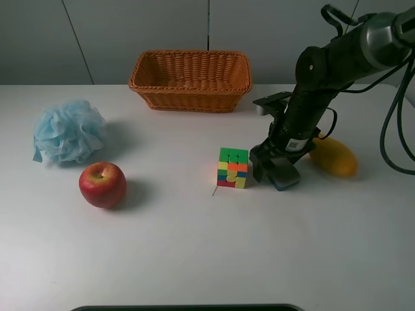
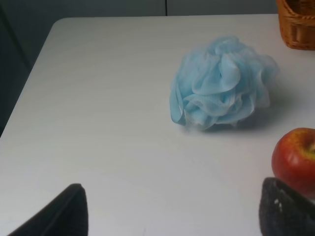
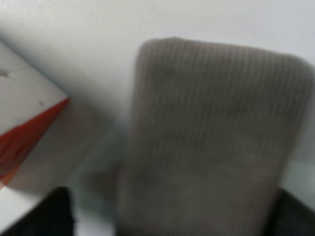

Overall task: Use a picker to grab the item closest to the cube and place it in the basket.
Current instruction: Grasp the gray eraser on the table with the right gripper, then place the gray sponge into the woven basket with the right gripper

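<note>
Exterior high, target: grey block (image 1: 287, 180) just beside the Rubik's cube (image 1: 233, 168), under your right gripper (image 1: 275, 172).
Exterior high, basket (image 1: 190, 87): nothing shows inside.
Left wrist, left gripper (image 2: 172, 214): spread, holding nothing.
Right wrist, pincer: spread astride the block, not yet clamped.
Right wrist, risk: closing may nudge the cube, since it sits so close.

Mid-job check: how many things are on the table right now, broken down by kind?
Fruit: 2 (red apple, yellow fruit)
Puzzle cube: 1
Blue bath pouf: 1
Wicker basket: 1
Grey pad: 1
Total: 6
</note>
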Controlling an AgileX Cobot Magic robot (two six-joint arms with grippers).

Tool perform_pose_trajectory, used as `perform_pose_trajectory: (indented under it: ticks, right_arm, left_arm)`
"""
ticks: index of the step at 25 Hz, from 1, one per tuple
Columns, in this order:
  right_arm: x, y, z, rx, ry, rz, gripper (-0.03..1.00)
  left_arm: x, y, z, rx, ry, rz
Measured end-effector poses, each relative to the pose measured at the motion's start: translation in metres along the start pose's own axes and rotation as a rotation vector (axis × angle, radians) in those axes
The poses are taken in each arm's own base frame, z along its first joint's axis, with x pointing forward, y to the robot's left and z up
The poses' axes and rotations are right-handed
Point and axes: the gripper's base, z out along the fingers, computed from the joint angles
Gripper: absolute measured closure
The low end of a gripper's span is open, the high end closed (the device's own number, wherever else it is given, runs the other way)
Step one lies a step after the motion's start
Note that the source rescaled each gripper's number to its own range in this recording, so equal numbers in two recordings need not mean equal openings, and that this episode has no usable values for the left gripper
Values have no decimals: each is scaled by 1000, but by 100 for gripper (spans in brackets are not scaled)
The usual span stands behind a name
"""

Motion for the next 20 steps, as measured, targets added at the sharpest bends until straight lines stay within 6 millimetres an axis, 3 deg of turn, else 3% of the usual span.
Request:
perform_pose_trajectory:
  ticks: [1,2,20]
  right_arm:
    - [0,0,0,0,0,0,78]
    - [0,0,0,0,0,0,97]
    - [-1,0,-5,3,-15,-1,96]
  left_arm:
    - [0,0,0,0,0,0]
    - [0,0,0,0,0,0]
    - [0,0,0,0,0,0]
